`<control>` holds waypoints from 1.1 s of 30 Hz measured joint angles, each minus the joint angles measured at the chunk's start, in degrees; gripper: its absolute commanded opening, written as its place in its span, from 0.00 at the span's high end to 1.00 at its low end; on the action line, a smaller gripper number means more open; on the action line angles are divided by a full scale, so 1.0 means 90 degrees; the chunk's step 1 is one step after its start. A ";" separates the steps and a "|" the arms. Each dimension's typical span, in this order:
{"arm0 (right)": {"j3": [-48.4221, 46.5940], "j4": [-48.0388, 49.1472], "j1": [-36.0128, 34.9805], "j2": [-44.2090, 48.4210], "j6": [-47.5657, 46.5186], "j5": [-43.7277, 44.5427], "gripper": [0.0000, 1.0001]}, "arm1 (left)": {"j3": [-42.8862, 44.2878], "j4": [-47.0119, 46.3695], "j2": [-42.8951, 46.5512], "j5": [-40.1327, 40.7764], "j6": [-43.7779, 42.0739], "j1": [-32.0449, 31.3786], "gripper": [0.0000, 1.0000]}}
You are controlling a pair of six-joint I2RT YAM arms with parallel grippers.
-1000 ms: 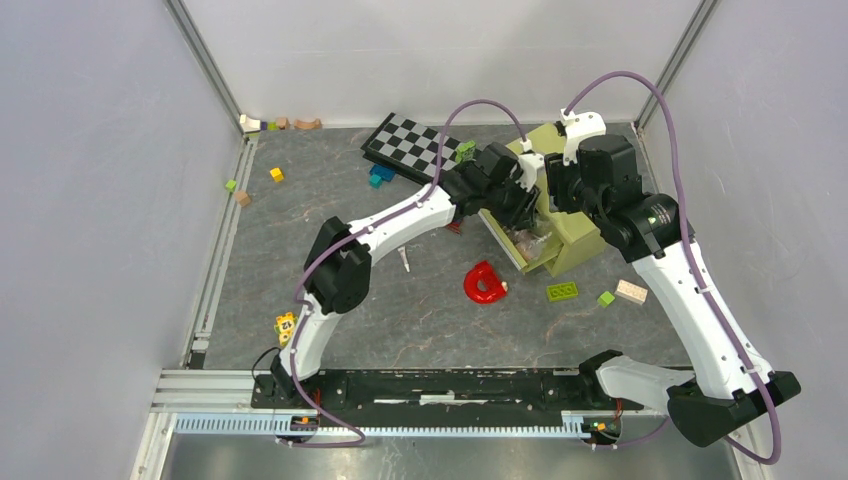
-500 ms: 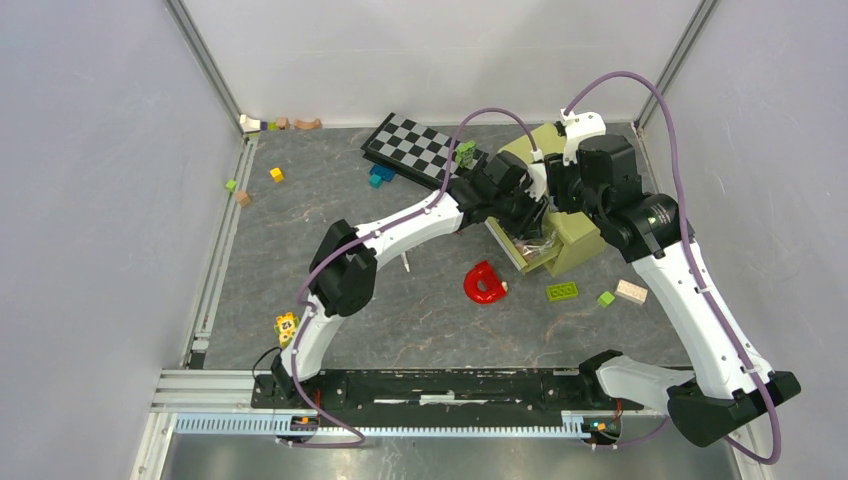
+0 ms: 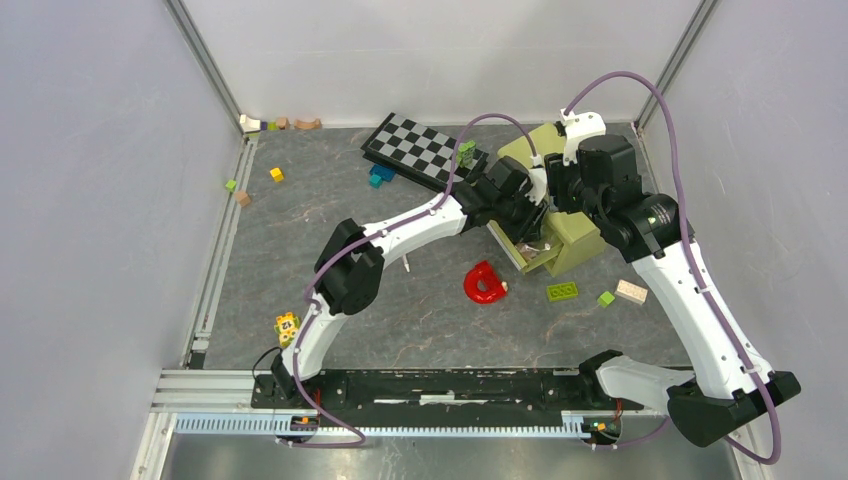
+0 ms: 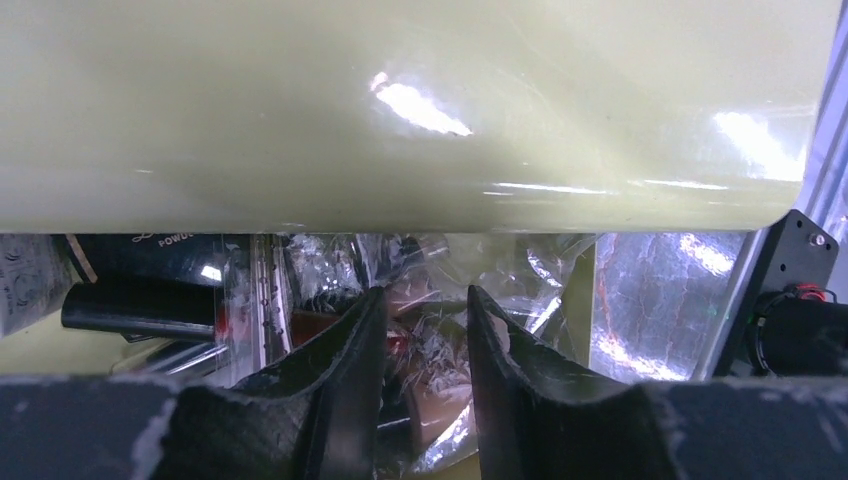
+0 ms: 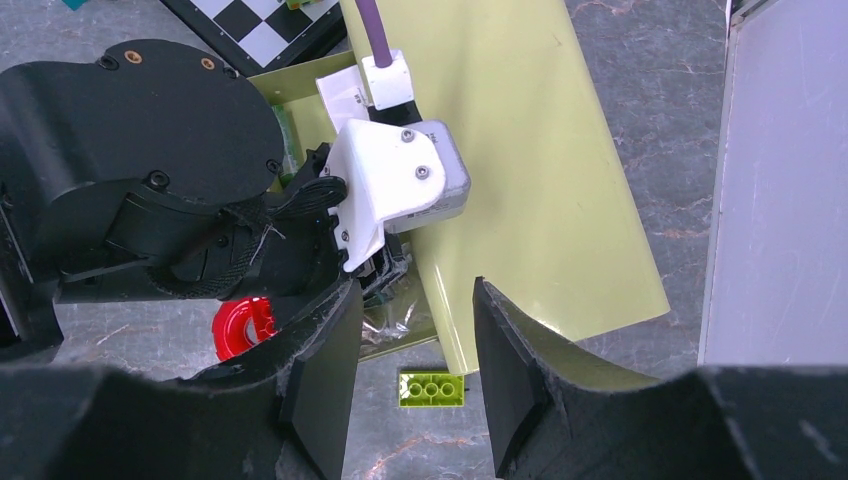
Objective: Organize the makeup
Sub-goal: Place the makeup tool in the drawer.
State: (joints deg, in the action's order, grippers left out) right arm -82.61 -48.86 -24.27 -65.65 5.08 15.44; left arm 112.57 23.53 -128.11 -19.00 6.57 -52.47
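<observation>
Pale green plastic forms the box (image 5: 540, 180) above which the right gripper (image 5: 415, 290) is held, its jaws apart with nothing gripped between them. Under the box's top, the left gripper (image 4: 425, 297) is set inside the open drawer (image 3: 510, 252). There the makeup (image 4: 130, 305) is packed in crinkled clear film, just ahead of the fingers and to their left. Film is seen between the narrowly parted jaws; whether it is clamped cannot be told.

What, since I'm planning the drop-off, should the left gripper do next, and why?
Probably open the left gripper: it seems to pinch a clear-wrapped peach item already inside the open drawer of the pale green plastic organizer, over other makeup.
</observation>
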 measured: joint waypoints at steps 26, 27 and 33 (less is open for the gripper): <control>0.0000 0.0000 0.0000 0.0039 0.0000 0.0010 0.49 | -0.0197 -0.0194 0.0058 0.1384 -0.0172 0.0000 0.48; 0.0000 0.0000 0.0000 0.0039 0.0002 0.0007 0.49 | -0.0284 -0.0253 0.0114 0.1365 -0.0172 0.0000 0.46; 0.0000 0.0000 0.0000 0.0039 0.0000 0.0007 0.48 | -0.0789 -0.0435 0.0605 0.1088 -0.0163 0.0000 0.41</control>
State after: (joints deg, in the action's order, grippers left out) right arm -82.61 -48.86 -24.27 -65.30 5.08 15.51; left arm 105.47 19.62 -122.67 -9.21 5.10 -52.47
